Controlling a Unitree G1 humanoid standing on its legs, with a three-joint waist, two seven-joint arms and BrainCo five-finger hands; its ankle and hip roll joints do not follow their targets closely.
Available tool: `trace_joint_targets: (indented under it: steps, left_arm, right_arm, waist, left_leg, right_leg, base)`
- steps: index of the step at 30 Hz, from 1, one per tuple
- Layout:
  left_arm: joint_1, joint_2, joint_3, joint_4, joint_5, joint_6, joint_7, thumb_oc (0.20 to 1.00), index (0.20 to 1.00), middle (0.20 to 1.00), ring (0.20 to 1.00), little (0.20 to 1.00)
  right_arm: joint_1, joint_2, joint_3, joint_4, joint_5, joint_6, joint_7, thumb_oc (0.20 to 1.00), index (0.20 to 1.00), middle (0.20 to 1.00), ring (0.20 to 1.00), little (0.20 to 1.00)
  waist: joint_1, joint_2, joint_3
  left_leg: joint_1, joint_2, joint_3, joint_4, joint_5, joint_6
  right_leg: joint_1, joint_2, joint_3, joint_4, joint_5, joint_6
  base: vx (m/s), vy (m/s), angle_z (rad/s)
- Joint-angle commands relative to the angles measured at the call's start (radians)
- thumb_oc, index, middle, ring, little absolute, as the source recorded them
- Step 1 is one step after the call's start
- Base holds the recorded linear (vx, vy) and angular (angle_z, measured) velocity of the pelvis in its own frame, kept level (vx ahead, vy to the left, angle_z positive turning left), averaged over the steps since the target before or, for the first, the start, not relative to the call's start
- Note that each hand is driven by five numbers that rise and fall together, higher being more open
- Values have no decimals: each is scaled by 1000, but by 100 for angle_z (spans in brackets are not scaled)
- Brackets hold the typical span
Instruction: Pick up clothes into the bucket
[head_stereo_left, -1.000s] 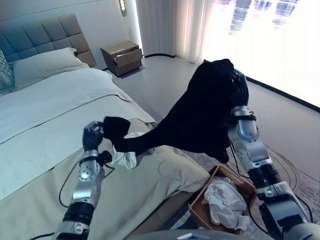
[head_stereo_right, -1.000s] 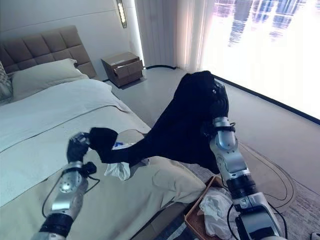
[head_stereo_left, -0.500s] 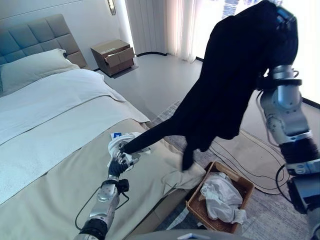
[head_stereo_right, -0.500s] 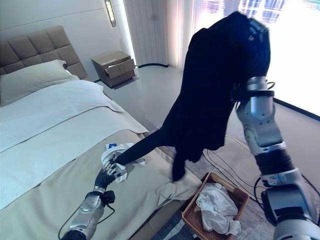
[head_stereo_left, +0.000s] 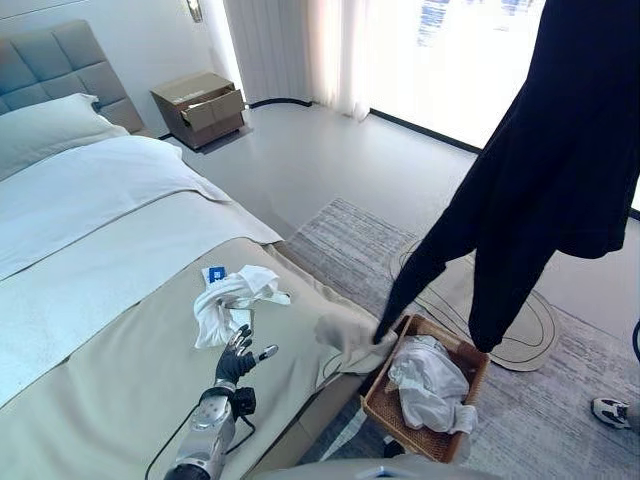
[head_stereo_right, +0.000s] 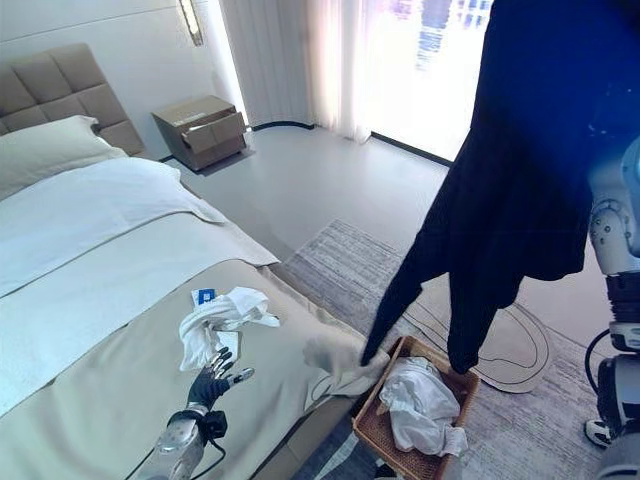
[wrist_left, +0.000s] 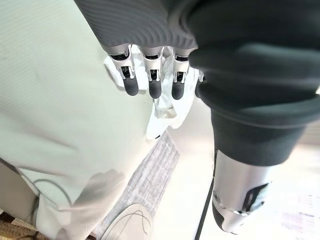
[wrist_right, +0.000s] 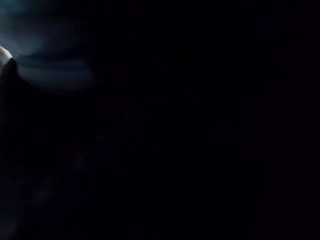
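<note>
Your bed (head_stereo_left: 120, 330) takes up the left half of the frame, with a beige cover over its near part, a white sheet (head_stereo_left: 90, 200) further back and a pillow (head_stereo_left: 45, 120) at the upper left under a padded headboard (head_stereo_left: 60, 60). A wooden nightstand (head_stereo_left: 198, 108) with its drawer a little open stands at the upper middle, beside pale curtains (head_stereo_left: 300, 50) and a bright window (head_stereo_left: 450, 60). The floor is light grey, and a striped grey rug (head_stereo_left: 360, 250) lies at the foot of the bed.

The black garment (head_stereo_left: 545, 170) hangs high at the right of the frame, long and limp, its two lower ends dangling just above the basket. It drapes over your right arm, which shows as a silver forearm (head_stereo_right: 615, 240) at the right edge. You cannot tell from these views how the right robot hand's fingers are set, since the cloth covers it and its wrist view is dark fabric.

A crumpled white garment (head_stereo_left: 232, 300) lies on the beige cover near the bed's foot, with a small blue-and-white item (head_stereo_left: 214, 274) just beside it.

The left robot hand (head_stereo_left: 236, 362) is low over the bed, just below the white garment, with its fingers (wrist_left: 150, 82) straight and spread, holding nothing.

The woven basket (head_stereo_left: 385, 405) sits on the rug at the bed's corner, lower middle of the frame, and holds a bundle of white clothes (head_stereo_left: 425, 385).

A person's shoe (head_stereo_left: 610, 412) shows at the lower right edge.
</note>
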Motion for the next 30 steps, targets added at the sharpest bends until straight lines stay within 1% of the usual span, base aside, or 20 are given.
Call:
trace_joint_targets:
  steps: [1,3,4,5,6,8,9,10,11,16,17,18,19,21,22,25,26,27,28,30]
  left_arm:
    - [6,56,28,-15,-27,-67,6,1000,1000,1000,1000,1000]
    - [11,63,34,-11,-26,-70,8,1000,1000,1000,1000,1000]
    - [10,62,34,-11,-26,-70,8,1000,1000,1000,1000,1000]
    - [11,66,40,2,-28,-71,11,1000,1000,1000,1000,1000]
    - [10,66,40,3,-28,-72,11,1000,1000,1000,1000,1000]
    - [9,58,53,0,-36,-74,12,1000,1000,1000,1000,1000]
    - [11,55,57,-3,-37,-74,13,1000,1000,1000,1000,1000]
    - [11,57,55,-3,-37,-74,14,1000,1000,1000,1000,1000]
    - [15,46,67,-15,-33,-76,14,1000,1000,1000,1000,1000]
    - [23,46,82,-46,-1,-82,5,1000,1000,1000,1000,1000]
    - [27,46,88,-57,-1,-85,3,1000,1000,1000,1000,1000]
    - [28,49,86,-58,-1,-84,3,1000,1000,1000,1000,1000]
    - [27,52,94,-64,2,-90,2,1000,1000,1000,1000,1000]
    - [28,51,95,-77,6,-95,5,1000,1000,1000,1000,1000]
    - [29,53,93,-77,6,-95,5,1000,1000,1000,1000,1000]
    - [34,59,97,-103,21,-104,2,1000,1000,1000,1000,1000]
    - [34,60,98,-106,28,-108,2,1000,1000,1000,1000,1000]
    - [39,63,102,-120,40,-111,2,1000,1000,1000,1000,1000]
    - [40,64,102,-122,40,-110,2,1000,1000,1000,1000,1000]
    - [48,70,103,-129,55,-117,-1,1000,1000,1000,1000,1000]
  right_arm:
    - [-61,-53,-68,46,47,-91,-17,200,200,200,200,200]
    - [-79,-95,-77,83,81,-103,-14,200,200,200,200,200]
    - [-85,-97,-72,88,85,-104,-11,200,200,200,200,200]
    - [-83,-125,-73,105,99,-104,-4,200,200,200,200,200]
    - [-86,-127,-71,108,102,-105,-1,200,200,200,200,200]
    - [-25,-143,-87,91,92,-87,19,200,200,200,200,200]
    - [36,-135,-124,71,85,-81,26,200,200,200,200,200]
    - [42,-135,-129,69,84,-80,26,200,200,200,200,200]
    - [158,-94,-191,17,50,-69,35,200,200,200,200,200]
    - [409,50,-324,-99,-55,-41,38,200,200,200,200,200]
    - [441,84,-330,-95,-74,-35,34,200,200,200,200,200]
    - [449,88,-336,-101,-77,-33,32,200,200,200,200,200]
    - [493,130,-344,-100,-109,-19,34,200,200,200,200,200]
    - [552,200,-360,-88,-130,-12,24,200,200,200,200,200]
    - [556,202,-363,-91,-131,-11,24,200,200,200,200,200]
    - [631,284,-387,-85,-237,12,-10,200,200,200,200,200]
    - [649,312,-390,-82,-246,14,-12,200,200,200,200,200]
    - [680,371,-394,-69,-271,19,-23,200,200,200,200,200]
    - [682,374,-395,-73,-274,21,-25,200,200,200,200,200]
    - [714,426,-388,-43,-333,35,-39,200,200,200,200,200]
  waist:
    - [17,-91,-74]
    - [16,-95,-74]
    - [16,-94,-74]
    - [11,-97,-74]
    - [12,-97,-74]
    - [-1,-94,-73]
    - [-3,-94,-74]
    - [-2,-95,-74]
    - [-11,-91,-71]
    - [-19,-82,-56]
    - [-20,-77,-52]
    - [-17,-79,-53]
    - [-21,-74,-46]
    - [-22,-68,-38]
    - [-21,-69,-39]
    - [-26,-57,-27]
    - [-28,-53,-23]
    - [-29,-43,-14]
    - [-29,-45,-15]
    - [-32,-31,-3]
  left_leg:
    - [-63,-1,-13,119,-83,22]
    - [-64,1,-10,119,-82,21]
    - [-64,1,-10,119,-82,21]
    - [-64,1,-8,117,-79,19]
    - [-64,1,-8,116,-79,19]
    - [-63,2,-3,109,-74,17]
    - [-63,3,-2,106,-73,16]
    - [-63,3,-2,106,-73,16]
    - [-63,4,2,105,-73,17]
    - [-63,3,8,113,-77,21]
    - [-65,2,10,114,-78,22]
    - [-65,2,10,114,-78,22]
    - [-68,2,13,117,-79,23]
    - [-74,0,13,123,-80,25]
    - [-75,0,13,124,-80,25]
    - [-81,-2,14,127,-81,27]
    - [-84,-3,14,128,-80,27]
    - [-88,-7,15,127,-79,28]
    - [-89,-7,15,127,-79,28]
    - [-102,-14,15,133,-79,30]
  right_leg:
    - [-40,-36,27,53,27,20]
    - [-43,-34,28,51,29,21]
    - [-44,-34,29,51,29,21]
    - [-48,-32,32,51,31,21]
    - [-48,-32,33,51,31,21]
    - [-52,-30,35,50,33,21]
    - [-55,-30,36,51,34,21]
    - [-56,-30,36,51,34,21]
    - [-58,-29,39,52,34,21]
    - [-61,-31,49,54,36,20]
    - [-63,-32,50,54,37,21]
    - [-63,-32,50,54,37,21]
    - [-67,-32,53,54,37,21]
    - [-74,-34,55,57,37,20]
    - [-75,-34,55,58,37,20]
    - [-82,-36,59,61,37,20]
    - [-85,-37,59,62,37,20]
    - [-89,-40,58,61,38,22]
    - [-90,-40,58,61,38,22]
    - [-102,-47,62,68,39,23]
  base:
    - [-10,-8,-13]
    - [-8,-5,-4]
    - [0,0,0]
    - [0,0,0]
    - [0,0,0]
    - [-16,1,-2]
    - [0,0,0]
    - [0,0,0]
    - [0,0,0]
    - [-20,-9,-8]
    - [-16,-10,-15]
    - [-32,-12,-8]
    - [-32,-9,-8]
    - [-30,-9,-5]
    - [-16,-5,-4]
    - [0,0,0]
    - [0,0,0]
    - [0,0,0]
    - [0,0,0]
    - [0,0,0]
